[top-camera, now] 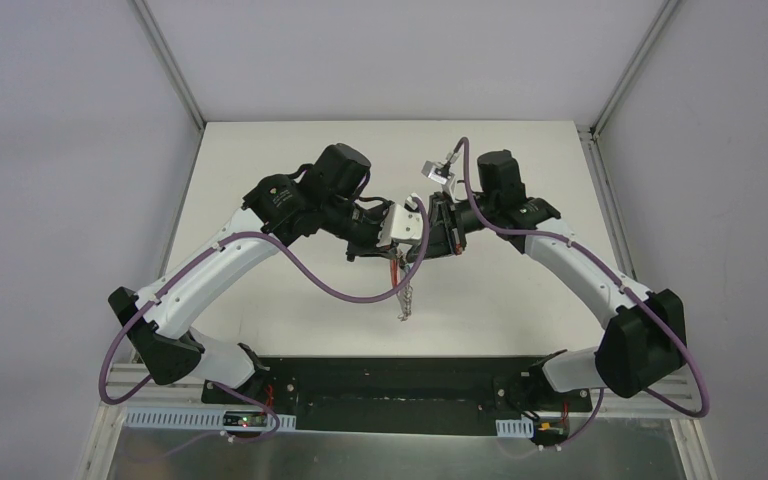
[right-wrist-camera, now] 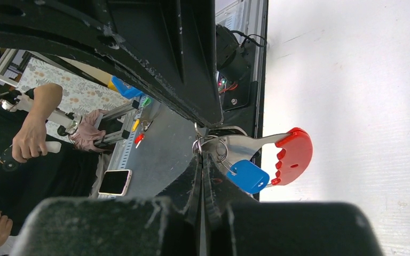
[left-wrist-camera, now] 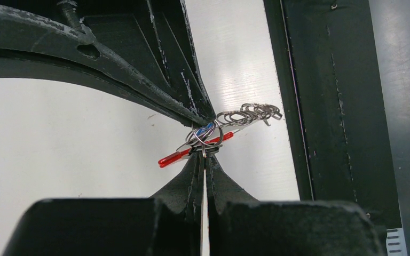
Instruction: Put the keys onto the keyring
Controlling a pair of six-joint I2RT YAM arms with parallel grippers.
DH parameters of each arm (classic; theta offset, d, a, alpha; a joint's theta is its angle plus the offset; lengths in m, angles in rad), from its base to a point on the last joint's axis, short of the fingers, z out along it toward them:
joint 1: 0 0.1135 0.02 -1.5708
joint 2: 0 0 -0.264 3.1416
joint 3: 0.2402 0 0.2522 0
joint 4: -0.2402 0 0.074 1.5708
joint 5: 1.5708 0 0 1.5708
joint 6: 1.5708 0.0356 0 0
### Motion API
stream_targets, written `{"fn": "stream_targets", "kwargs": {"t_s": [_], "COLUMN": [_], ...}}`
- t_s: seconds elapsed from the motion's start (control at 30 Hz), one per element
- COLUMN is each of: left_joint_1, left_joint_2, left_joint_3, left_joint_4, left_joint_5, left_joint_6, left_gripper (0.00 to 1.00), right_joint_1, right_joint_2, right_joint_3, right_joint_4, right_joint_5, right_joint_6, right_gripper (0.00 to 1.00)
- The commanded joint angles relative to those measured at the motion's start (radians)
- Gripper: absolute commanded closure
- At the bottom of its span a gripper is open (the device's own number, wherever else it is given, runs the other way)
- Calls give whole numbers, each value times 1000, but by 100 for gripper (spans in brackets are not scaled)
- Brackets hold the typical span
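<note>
Meeting tip to tip in the air above the middle of the white table point(top-camera: 290, 170), with the left gripper point(left-wrist-camera: 204, 160) on the left and the right gripper point(right-wrist-camera: 202, 162) on the right.

Pinching the keyring point(left-wrist-camera: 213, 134) at its cluster of small rings with the left fingers point(left-wrist-camera: 189, 181), nearly shut with a slight gap.

Closing the right fingers point(right-wrist-camera: 189, 181) all the way, tips buried in the same cluster; cannot tell whether on a ring or on a key shank.

Showing, in the left wrist view, the red handle point(left-wrist-camera: 179, 156) sticking out leftward past the fingertips. Showing there too the silvery chain of rings point(left-wrist-camera: 251, 113) trailing off to the right.

Dangling, in the overhead view, below the meeting point on the near side; cannot tell whether clear of the tabletop.

Holding the blue-headed key point(right-wrist-camera: 248, 176) at the rings, just beside the red handle and near the right fingertips; cannot tell whether threaded on.

Cannot pick out the silver key with any certainty among the tangle of rings.

Backed by the black base plate point(top-camera: 390, 385) along the near edge of the table.
</note>
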Motion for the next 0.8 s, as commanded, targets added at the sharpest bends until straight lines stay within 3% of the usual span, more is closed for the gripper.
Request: {"fn": "stream_targets", "kwargs": {"t_s": [0.0, 0.57, 0.77], "left_joint_1": [-15, -14, -14], "left_joint_2": [-24, -20, -15], "left_joint_3": [8, 0, -23], "left_joint_4": [-31, -35, 23], "left_joint_5": [73, 87, 55], "left_joint_6": [29, 43, -19], "left_gripper": [100, 100, 100], "right_joint_1": [-13, -21, -23], "right_joint_2": [7, 9, -6], "right_joint_3": [50, 45, 37], "right_joint_4": [61, 125, 130], "right_joint_5": [-5, 31, 84], "right_joint_6": [31, 101, 110], "right_gripper": [100, 100, 100]}}
